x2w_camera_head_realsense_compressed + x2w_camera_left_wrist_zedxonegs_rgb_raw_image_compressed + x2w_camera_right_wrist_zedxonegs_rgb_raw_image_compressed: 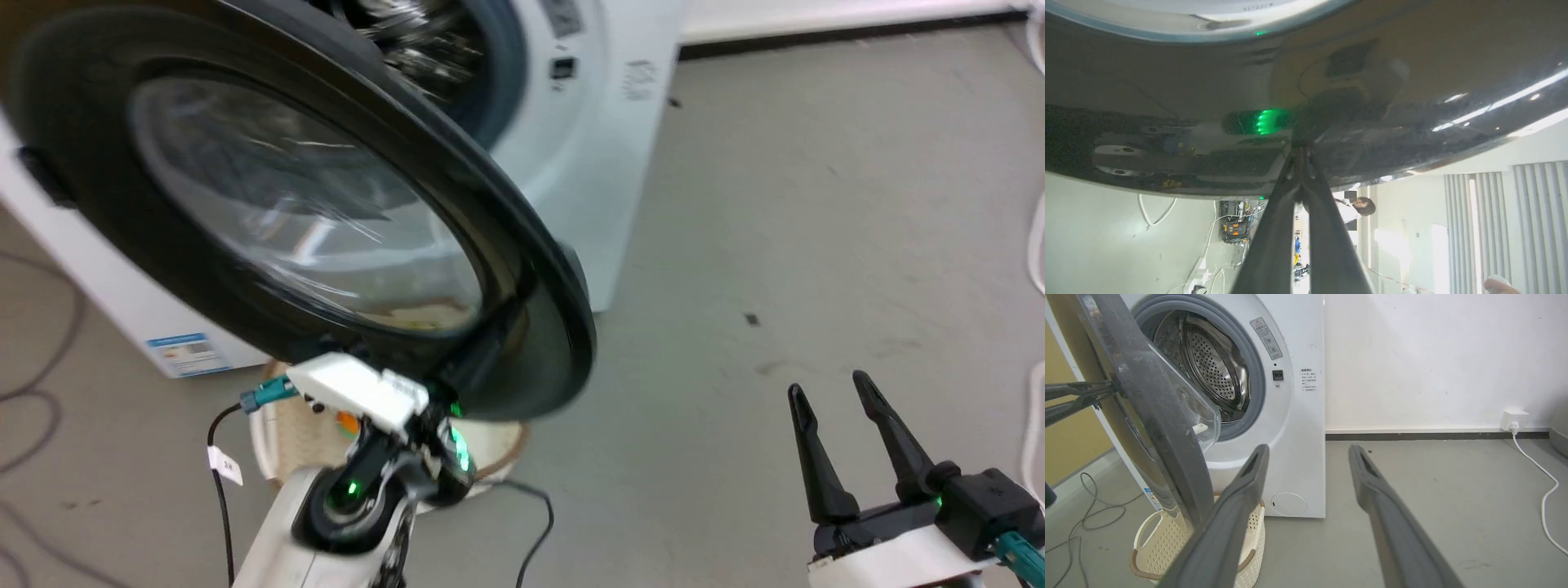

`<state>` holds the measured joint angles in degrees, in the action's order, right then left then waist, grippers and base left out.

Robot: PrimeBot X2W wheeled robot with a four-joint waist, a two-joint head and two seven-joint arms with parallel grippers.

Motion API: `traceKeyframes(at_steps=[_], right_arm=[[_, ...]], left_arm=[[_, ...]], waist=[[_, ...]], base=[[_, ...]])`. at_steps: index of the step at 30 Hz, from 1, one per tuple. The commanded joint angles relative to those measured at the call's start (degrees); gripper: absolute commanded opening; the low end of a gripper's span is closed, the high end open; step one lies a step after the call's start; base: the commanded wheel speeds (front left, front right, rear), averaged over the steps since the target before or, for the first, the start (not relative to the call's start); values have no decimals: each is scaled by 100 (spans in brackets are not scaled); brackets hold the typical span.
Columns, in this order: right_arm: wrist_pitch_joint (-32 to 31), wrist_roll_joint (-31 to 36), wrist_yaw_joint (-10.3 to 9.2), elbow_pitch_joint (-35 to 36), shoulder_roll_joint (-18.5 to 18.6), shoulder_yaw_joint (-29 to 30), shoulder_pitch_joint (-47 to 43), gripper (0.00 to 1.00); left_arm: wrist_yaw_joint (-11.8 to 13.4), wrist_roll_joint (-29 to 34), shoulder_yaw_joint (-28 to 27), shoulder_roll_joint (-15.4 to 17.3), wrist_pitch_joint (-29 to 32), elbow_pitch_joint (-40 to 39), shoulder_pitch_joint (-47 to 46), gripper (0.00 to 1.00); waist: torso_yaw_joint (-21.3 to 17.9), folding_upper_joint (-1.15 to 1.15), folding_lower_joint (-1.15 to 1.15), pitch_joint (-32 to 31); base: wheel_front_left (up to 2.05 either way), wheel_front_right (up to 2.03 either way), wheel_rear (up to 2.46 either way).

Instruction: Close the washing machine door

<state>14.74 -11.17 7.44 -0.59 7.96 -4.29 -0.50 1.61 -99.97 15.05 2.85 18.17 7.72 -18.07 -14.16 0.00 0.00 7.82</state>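
Observation:
The washing machine door (310, 204), a black disc with a bulging glass bowl, stands half open in front of the white washing machine (588, 163). In the right wrist view the door (1155, 416) shows edge-on, with the steel drum (1208, 367) open behind it. My left gripper (482, 351) is shut, and its tips touch the door's glossy outer face (1167, 81) near the lower rim. The same fingertips (1110, 388) meet that face from the left. My right gripper (833, 392) hangs open and empty over the floor to the right, apart from the door.
A cream perforated basket (1151, 539) sits on the floor under the door, against the machine's front. Dark cables (33, 392) lie at the left. A white cord (1543, 490) runs from a wall socket (1514, 416) at the right. A person (1355, 206) stands far behind.

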Motion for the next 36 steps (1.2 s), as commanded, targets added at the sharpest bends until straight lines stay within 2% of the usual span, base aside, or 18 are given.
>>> traceKeyframes(at_steps=[1, 9, 10, 16, 20, 25, 31, 34, 35, 36], right_arm=[[26, -32, 5, 11, -45, -11, 107, 100], [26, -58, 5, -19, -115, -60, 161, 100], [26, -57, 5, -41, -125, -58, 159, 100], [26, -28, 5, -31, -141, -52, 144, 100], [26, -16, 5, -12, -105, -20, 104, 100], [26, -13, 5, -5, 10, -21, -14, 100], [26, -29, 5, 40, 93, 35, -142, 100], [26, -43, 5, 51, 109, 63, -184, 100], [26, -47, 5, 55, 118, 67, -195, 100], [26, -30, 5, 75, 140, 45, -234, 100]], left_arm=[[-70, -140, 55, 3, -261, 172, -244, 0], [-400, -590, 301, 3, -1530, 1281, -1392, 0], [-535, -742, 434, 3, -1765, 1640, -1741, 0], [-770, -792, 788, 3, -1872, 2094, -2007, 0], [-860, -372, 1090, 76, -1858, 2179, -1849, 0], [-902, 694, 1692, 471, -2131, 1821, -1372, 0], [-864, 2742, 2398, 1364, -3105, 1235, -913, 0], [-523, 3921, 2384, 1741, -3294, 981, -751, 0], [-323, 4330, 2258, 1815, -3307, 854, -680, 0], [91, 5425, 1680, 1831, -3313, 272, -283, 0]], waist=[[-352, 0, 0, 245], [-660, 0, 0, 346], [-667, 0, 0, 327], [-474, 0, 0, 226], [-222, 0, 0, 98], [172, 0, 0, -125], [647, 0, 0, -377], [865, 0, 0, -484], [936, 0, 0, -508], [1137, 0, 0, -575]], base=[[0, 0, 0], [0, 0, 0], [0, 0, 0], [0, 0, 0], [0, 0, 0], [0, 0, 0], [0, 0, 0], [0, 0, 0], [0, 0, 0], [0, 0, 0]])
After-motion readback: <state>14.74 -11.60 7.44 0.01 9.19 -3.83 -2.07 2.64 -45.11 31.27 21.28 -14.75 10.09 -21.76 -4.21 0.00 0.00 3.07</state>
